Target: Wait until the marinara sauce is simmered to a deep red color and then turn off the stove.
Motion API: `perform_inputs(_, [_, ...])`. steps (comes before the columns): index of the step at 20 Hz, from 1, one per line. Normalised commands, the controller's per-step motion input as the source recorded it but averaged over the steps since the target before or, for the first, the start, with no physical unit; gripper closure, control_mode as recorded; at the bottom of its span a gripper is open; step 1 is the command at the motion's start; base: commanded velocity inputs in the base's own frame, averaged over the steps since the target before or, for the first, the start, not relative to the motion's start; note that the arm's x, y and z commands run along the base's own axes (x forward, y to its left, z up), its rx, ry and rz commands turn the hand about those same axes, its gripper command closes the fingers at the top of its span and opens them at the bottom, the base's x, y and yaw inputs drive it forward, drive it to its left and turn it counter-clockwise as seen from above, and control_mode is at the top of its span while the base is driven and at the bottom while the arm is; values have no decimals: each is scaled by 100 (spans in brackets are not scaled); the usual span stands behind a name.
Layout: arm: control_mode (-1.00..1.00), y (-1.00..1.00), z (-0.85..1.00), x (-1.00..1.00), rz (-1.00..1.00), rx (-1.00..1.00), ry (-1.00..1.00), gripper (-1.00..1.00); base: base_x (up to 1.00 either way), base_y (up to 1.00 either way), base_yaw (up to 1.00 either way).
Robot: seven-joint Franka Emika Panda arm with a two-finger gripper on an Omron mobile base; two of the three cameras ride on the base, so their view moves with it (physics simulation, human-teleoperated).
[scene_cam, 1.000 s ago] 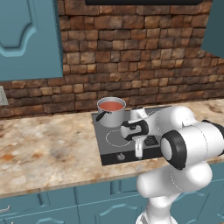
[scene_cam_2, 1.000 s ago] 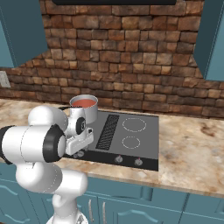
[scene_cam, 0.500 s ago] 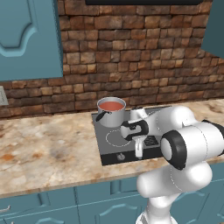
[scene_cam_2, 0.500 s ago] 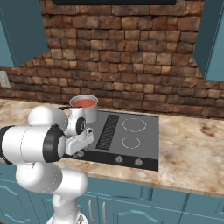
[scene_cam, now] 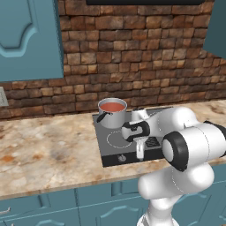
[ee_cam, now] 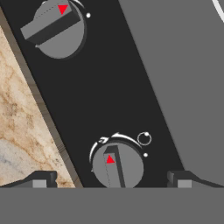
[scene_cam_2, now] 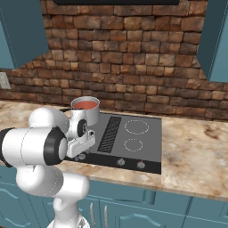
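Note:
The marinara sauce (scene_cam: 112,107) (scene_cam_2: 84,104) is an orange-red disc in the small grey steel pot (scene_cam: 113,118) (scene_cam_2: 91,115), which stands on the back left burner of the stove (scene_cam: 111,155) (scene_cam_2: 147,153). My gripper (scene_cam: 139,152) (ee_cam: 111,181) points down over the stove's front edge, in front of the pot. In the hand view it stands open, with its fingertips (ee_cam: 41,180) on either side of a round knob (ee_cam: 117,165) with a red triangle and apart from it. A second knob (ee_cam: 57,28) lies further up.
Marbled counter (scene_cam: 48,154) (ee_cam: 22,122) runs left of the stove and along its front edge. Two more knobs (scene_cam_2: 120,163) sit on the front strip to the right. A brick wall and teal upper cabinets (scene_cam: 26,39) stand behind.

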Motion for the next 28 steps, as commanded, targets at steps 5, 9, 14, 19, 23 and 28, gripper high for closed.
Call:
perform_inputs(5, [-100,0,0,0,0,0,0,-100,0,0,0])
perform_inputs(9, [-100,0,0,0,0,0,0,-100,0,0,0])
perform_inputs(14, [-100,0,0,0,0,0,0,-100,0,0,0])
perform_inputs(19, [-100,0,0,0,0,0,0,-100,0,0,0])
perform_inputs(23, [-100,0,0,0,0,0,0,-100,0,0,0])
perform_inputs(28, [-100,0,0,0,0,0,0,-100,0,0,0])
